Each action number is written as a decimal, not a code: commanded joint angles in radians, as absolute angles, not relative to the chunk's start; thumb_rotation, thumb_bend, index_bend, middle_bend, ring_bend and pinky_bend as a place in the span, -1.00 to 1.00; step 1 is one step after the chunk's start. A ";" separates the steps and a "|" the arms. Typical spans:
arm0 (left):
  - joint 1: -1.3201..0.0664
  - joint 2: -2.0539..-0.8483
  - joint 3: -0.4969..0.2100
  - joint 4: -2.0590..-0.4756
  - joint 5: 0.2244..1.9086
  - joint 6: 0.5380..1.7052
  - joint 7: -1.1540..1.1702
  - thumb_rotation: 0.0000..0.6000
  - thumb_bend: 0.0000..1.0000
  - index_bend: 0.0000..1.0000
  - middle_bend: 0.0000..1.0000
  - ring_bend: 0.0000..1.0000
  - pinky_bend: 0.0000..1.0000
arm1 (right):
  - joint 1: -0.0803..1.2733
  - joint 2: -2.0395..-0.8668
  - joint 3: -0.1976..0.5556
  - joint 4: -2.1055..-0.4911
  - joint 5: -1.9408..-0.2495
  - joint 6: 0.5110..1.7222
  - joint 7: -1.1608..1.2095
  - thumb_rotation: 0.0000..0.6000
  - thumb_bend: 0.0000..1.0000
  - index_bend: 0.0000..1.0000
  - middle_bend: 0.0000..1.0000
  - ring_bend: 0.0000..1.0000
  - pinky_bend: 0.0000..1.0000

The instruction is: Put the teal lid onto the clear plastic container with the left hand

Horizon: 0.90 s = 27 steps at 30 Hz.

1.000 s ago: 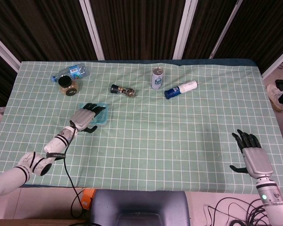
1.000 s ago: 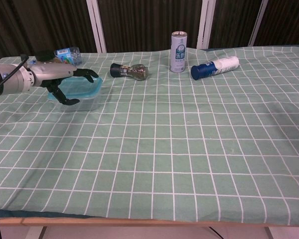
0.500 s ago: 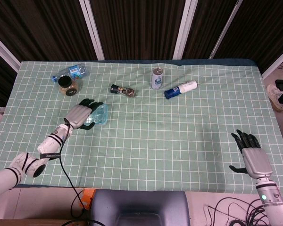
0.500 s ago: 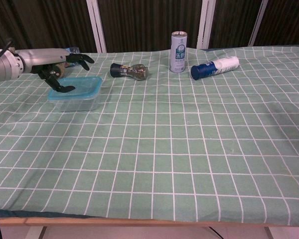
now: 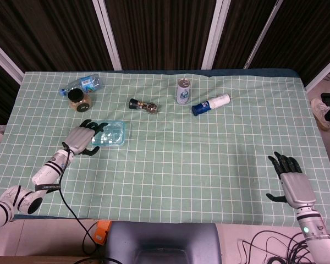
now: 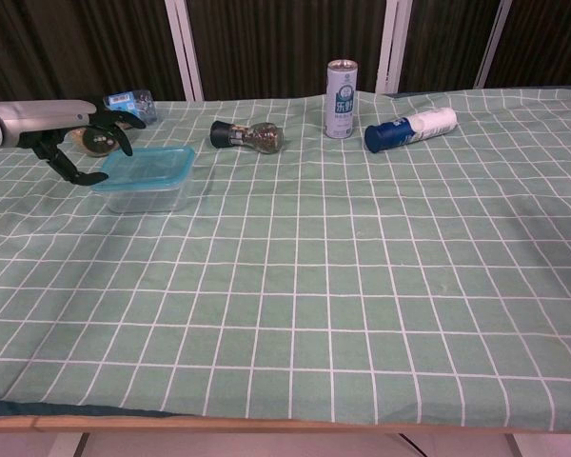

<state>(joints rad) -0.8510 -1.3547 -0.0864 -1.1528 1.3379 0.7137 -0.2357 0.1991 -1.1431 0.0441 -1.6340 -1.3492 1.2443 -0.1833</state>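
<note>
Looking down from the head view, we see the teal lid (image 5: 109,132) sitting on top of the clear plastic container (image 6: 145,193) toward the left side of the green checked tablecloth (image 5: 209,159). In the chest view the lid lies flat across the container's rim, though we cannot tell whether it is pressed fully shut.

Our left hand (image 5: 80,139) hovers just beside the container's left edge, fingers spread and holding nothing; in the chest view it appears raised off the cloth, with the dark fingers (image 6: 114,120) curving downward next to the lid without clearly touching it. Our right hand (image 5: 292,182) lies near the front right part of the table, well apart from everything else, fingers splayed and empty.

Behind the container stand a small jar with a dark cap (image 5: 77,99) and, beyond it, a plastic water bottle (image 5: 81,84) lying on its side. Further right we find a small dark-capped glass bottle (image 5: 143,105) lying down, an upright drink can (image 5: 183,91), and a white bottle with a blue cap (image 5: 210,104) on its side.
</note>
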 commanded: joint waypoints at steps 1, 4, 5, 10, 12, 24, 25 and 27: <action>-0.834 -1.355 -0.078 -1.188 1.370 0.758 -0.230 1.00 -0.22 -1.00 -0.54 -0.76 -0.96 | 0.200 -1.146 0.043 -1.632 -1.348 1.242 -0.186 1.00 -0.88 -1.00 -1.00 -1.00 -1.00; -0.833 -1.367 -0.081 -1.199 1.384 0.777 -0.225 1.00 -0.22 -1.00 -0.54 -0.76 -0.95 | 0.201 -1.146 0.043 -1.634 -1.350 1.244 -0.190 1.00 -0.88 -1.00 -1.00 -1.00 -1.00; -0.834 -1.370 -0.081 -1.199 1.386 0.779 -0.225 1.00 -0.22 -1.00 -0.55 -0.76 -0.96 | 0.200 -1.146 0.043 -1.635 -1.350 1.244 -0.190 1.00 -0.88 -1.00 -1.00 -1.00 -1.00; -0.836 -1.400 -0.080 -1.191 1.389 0.779 -0.208 1.00 -0.22 -1.00 -0.55 -0.76 -0.96 | 0.200 -1.144 0.041 -1.636 -1.349 1.244 -0.188 1.00 -0.88 -1.00 -1.00 -1.00 -1.00; -0.836 -1.412 -0.080 -1.183 1.389 0.781 -0.197 1.00 -0.22 -1.00 -0.55 -0.77 -0.96 | 0.200 -1.143 0.041 -1.635 -1.351 1.244 -0.185 1.00 -0.88 -1.00 -1.00 -1.00 -1.00; -0.837 -1.438 -0.075 -1.147 1.380 0.757 -0.183 1.00 -0.23 -1.00 -0.54 -0.76 -0.96 | 0.196 -1.138 0.041 -1.635 -1.355 1.251 -0.173 1.00 -0.88 -1.00 -1.00 -1.00 -1.00; -0.838 -1.438 -0.074 -1.146 1.380 0.753 -0.181 1.00 -0.23 -1.00 -0.54 -0.76 -0.96 | 0.196 -1.138 0.041 -1.635 -1.355 1.251 -0.174 1.00 -0.88 -1.00 -1.00 -1.00 -1.00; -0.840 -1.439 -0.073 -1.143 1.380 0.749 -0.177 1.00 -0.23 -1.00 -0.54 -0.76 -0.96 | 0.197 -1.138 0.042 -1.636 -1.354 1.250 -0.175 1.00 -0.88 -1.00 -1.00 -1.00 -1.00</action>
<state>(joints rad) -0.8395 -1.4387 -0.0734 -1.1431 1.3800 0.7494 -0.1773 0.1969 -1.1381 0.0417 -1.6360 -1.3538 1.2499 -0.1753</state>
